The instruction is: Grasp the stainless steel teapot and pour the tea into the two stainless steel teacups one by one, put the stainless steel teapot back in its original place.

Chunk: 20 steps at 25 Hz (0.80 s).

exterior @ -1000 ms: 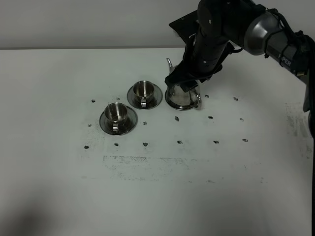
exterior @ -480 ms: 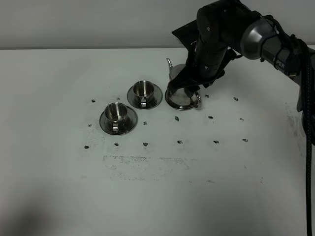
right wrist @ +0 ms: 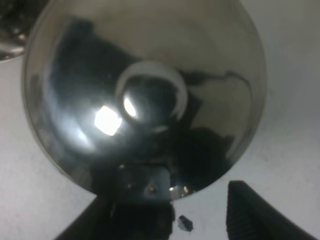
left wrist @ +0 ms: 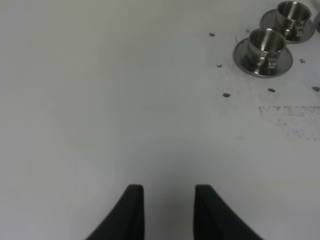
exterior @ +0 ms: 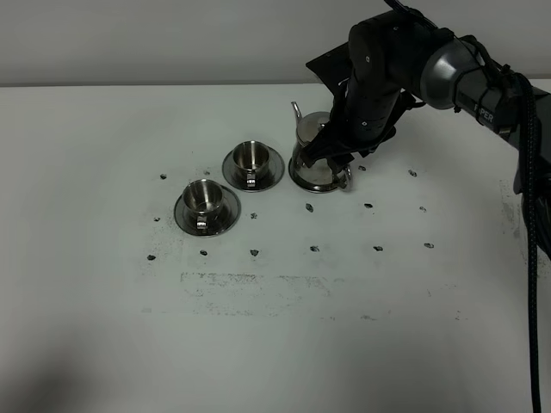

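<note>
That teapot (exterior: 315,159) sits on its saucer just right of the two cups (exterior: 231,184). The right gripper (exterior: 331,153) hangs over it, jaws wide, holding nothing yet. Polished steel looks slippery and rigid; I'd take the looped handle.

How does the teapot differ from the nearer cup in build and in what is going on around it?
The teapot is taller, with a domed knobbed lid and a thin spout; the cup is small and open-topped. The right gripper is down at the teapot, while the cup stands apart from both arms. The teapot's saucer is mostly hidden under it; the cup's saucer shows all round. Both are shiny steel.
</note>
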### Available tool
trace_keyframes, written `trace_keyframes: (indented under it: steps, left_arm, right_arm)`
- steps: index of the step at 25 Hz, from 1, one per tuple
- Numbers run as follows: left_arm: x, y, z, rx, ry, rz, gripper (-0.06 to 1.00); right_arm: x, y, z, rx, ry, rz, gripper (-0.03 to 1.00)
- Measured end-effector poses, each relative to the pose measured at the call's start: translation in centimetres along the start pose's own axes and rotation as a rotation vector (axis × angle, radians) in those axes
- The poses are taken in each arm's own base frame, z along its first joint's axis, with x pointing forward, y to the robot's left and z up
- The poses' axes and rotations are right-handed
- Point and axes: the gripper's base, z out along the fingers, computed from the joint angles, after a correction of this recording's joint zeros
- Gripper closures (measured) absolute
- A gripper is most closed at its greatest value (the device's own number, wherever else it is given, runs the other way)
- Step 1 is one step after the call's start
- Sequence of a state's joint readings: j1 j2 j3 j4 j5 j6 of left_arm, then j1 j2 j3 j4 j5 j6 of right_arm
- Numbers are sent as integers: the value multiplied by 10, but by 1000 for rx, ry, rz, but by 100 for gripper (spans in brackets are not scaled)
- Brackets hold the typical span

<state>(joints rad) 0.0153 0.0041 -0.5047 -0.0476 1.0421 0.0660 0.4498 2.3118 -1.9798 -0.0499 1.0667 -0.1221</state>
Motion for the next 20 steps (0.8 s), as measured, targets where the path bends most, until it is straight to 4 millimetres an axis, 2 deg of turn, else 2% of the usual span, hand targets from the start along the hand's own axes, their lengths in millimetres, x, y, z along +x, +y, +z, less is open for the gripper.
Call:
trace_keyframes:
  steps: [14,20]
  left_arm:
    - [0,0,0,0,0,0,70]
    - [0,0,0,0,0,0,70]
  right_arm:
    - [-1,0,0,2,-15,-29,50]
    - [-3,0,0,4,-30,-35,63]
